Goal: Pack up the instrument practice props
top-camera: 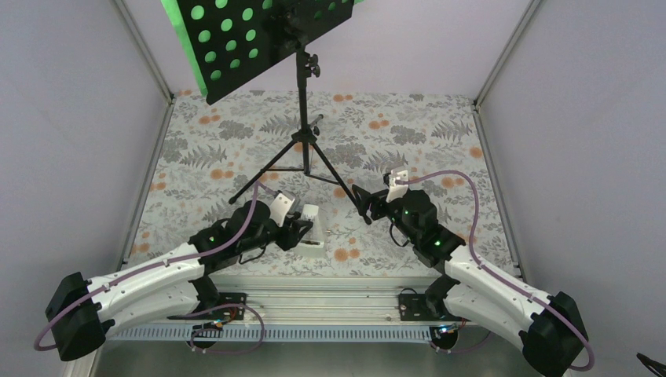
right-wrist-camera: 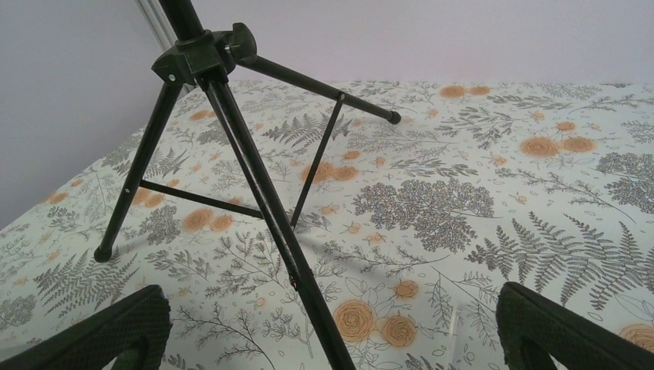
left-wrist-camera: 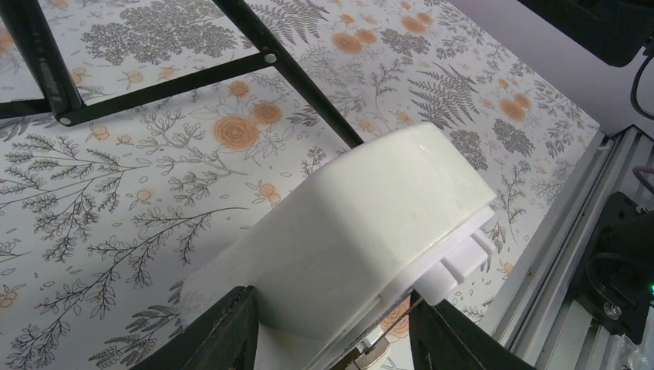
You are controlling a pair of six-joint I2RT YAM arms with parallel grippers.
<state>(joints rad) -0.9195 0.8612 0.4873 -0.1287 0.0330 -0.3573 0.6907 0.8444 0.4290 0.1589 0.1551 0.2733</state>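
Looking across the floral-patterned tabletop point(top-camera: 440, 133), we see the black tripod music stand point(top-camera: 302, 145) standing mid-table, its round-holed metal desk cut off by the top edge. The bright green sheet-music pages point(top-camera: 226, 25) show mostly through those holes. Our right gripper point(right-wrist-camera: 332, 308) gapes wide astride a tripod leg. Our left gripper point(left-wrist-camera: 335, 316) clasps the small white pyramid-shaped metronome point(left-wrist-camera: 347, 231) near the front edge, its fingers partly hiding it.

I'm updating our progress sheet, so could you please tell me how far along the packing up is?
Done: nothing looks packed yet. In hand: the white metronome sits between the fingers of the left gripper; grip unclear. Left: the music stand is standing, green pages on its desk, the open right gripper at one leg.
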